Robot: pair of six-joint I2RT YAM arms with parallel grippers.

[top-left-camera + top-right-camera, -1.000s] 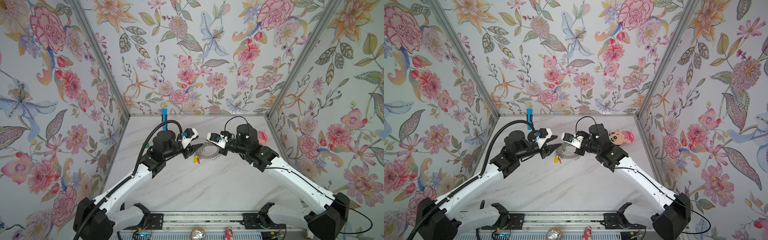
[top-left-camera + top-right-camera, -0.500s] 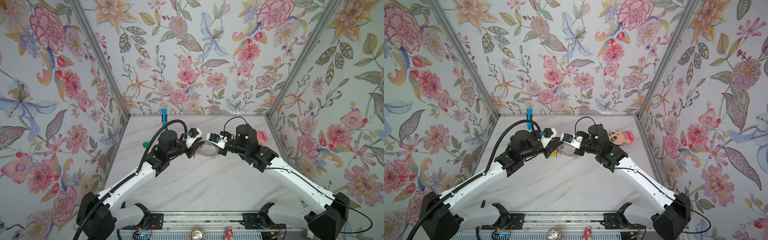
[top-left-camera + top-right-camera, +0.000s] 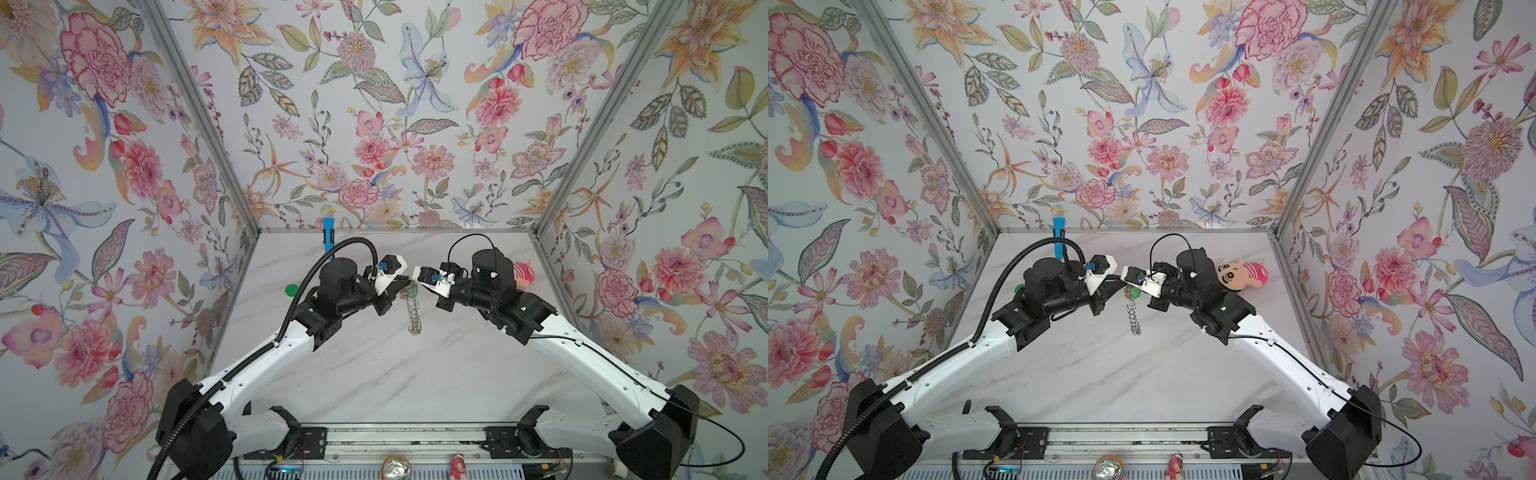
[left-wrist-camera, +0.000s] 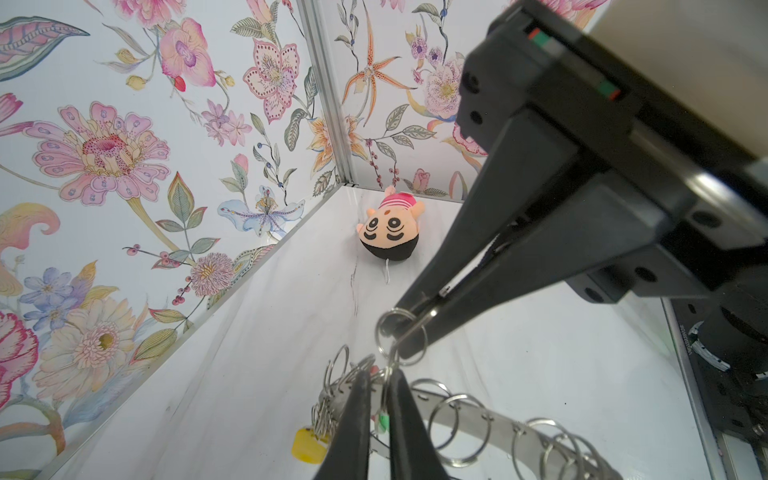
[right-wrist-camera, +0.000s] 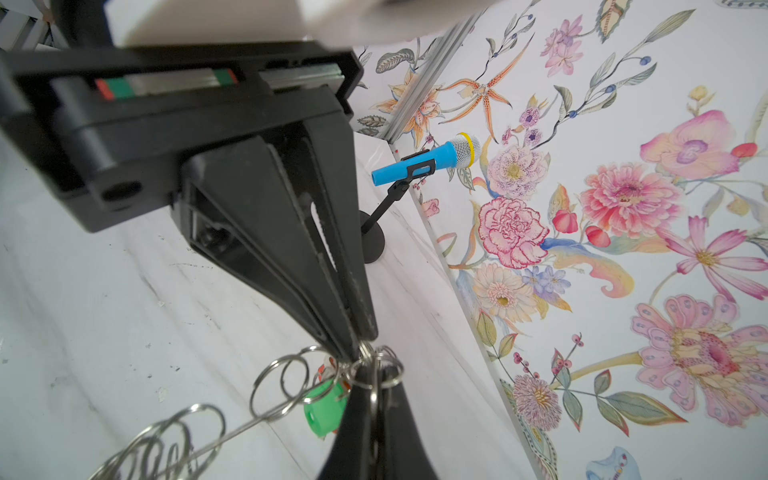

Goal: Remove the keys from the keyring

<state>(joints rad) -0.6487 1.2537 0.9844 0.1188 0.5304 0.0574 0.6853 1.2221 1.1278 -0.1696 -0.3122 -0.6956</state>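
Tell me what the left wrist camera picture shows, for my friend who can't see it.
Two black grippers meet tip to tip: the left gripper and the right gripper each pinch wire loops of the grey metal keyring, which carries a yellow tag. Beyond, a plush toy lies in the corner of the table, by flowery walls.

2 white arms (image 3: 257,363), black joints (image 3: 338,276), black cables (image 3: 352,239)

A blue toy microphone (image 3: 328,224) on a black stand stands at the back of the marble bench (image 3: 415,374). A round green cap (image 3: 291,289) lies near it, forward and to its left. A pink-striped plush toy (image 3: 1244,272) lies well to its right. Far in front of it sit a can (image 3: 395,469) and a small pink bear (image 3: 458,465).
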